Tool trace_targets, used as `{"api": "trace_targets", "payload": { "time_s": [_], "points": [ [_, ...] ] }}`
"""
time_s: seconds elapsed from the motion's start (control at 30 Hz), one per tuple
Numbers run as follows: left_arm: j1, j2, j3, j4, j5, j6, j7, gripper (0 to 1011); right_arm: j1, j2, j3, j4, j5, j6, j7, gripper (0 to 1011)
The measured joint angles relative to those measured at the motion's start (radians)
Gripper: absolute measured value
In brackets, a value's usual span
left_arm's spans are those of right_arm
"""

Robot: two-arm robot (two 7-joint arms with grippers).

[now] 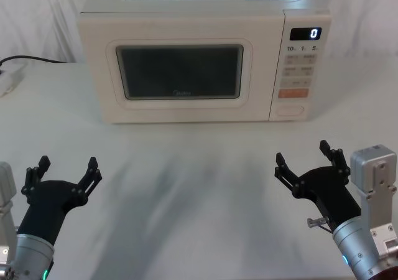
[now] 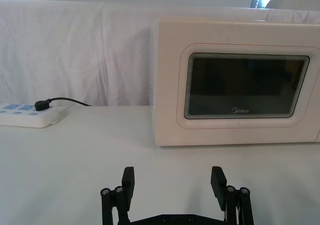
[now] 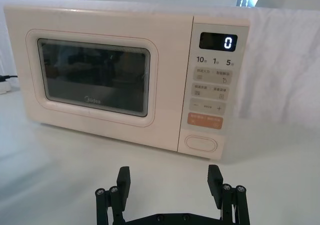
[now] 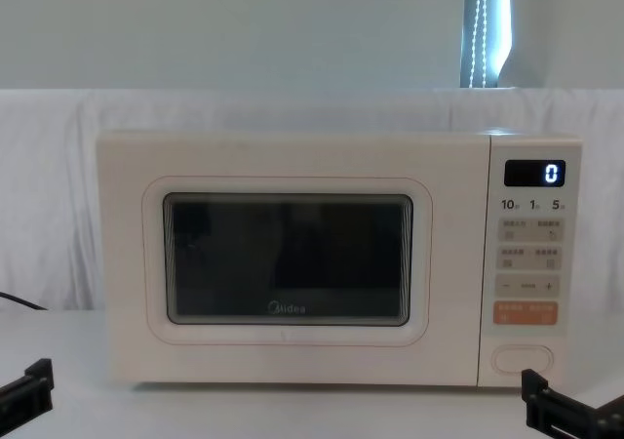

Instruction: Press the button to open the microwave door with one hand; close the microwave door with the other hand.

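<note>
While nothing has yet been touched, the scene reads like this:

Step in hand: the opening one, by my judgement; the microwave door (image 1: pixel 180 74) sits flush and shut, so the button press is not yet done.

Microwave (image 4: pixel 292 156): squarely at the back of the counter (image 1: pixel 199 162), facing the robot, display showing "0".

Button (image 3: pixel 201 142): the wide oval at the foot of the control panel, just below the orange key (image 3: pixel 204 121), on the robot's right side of the oven.

Right hand (image 1: pixel 311 163): hovering over the counter, well short of the oven, fingers spread apart and holding nothing; it lines up roughly with the panel side.

Left hand (image 1: pixel 65 170): low on the left, also well short of the oven, fingers spread and holding nothing, facing the door's left half.

Next move: probably the right hand goes forward to push on the oval, keeping off the orange key above it. The left hand should keep out of the door's swing, ready to push it shut afterwards.

Inside the oven: the dark window (image 4: pixel 286 257) gives only reflections, so I cannot tell whether anything sits in the cavity.

Also on the counter: a power strip (image 2: pixel 27 115) with a black plug, off to the left.
</note>
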Motion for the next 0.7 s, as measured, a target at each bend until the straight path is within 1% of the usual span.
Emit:
{"api": "trace_targets", "payload": {
  "time_s": [0.7],
  "points": [
    [0.000, 0.000, 0.000, 0.000, 0.000, 0.000, 0.000, 1001, 0.000, 0.000, 0.000, 0.000, 0.000, 0.000, 0.000, 1002]
  ]
}}
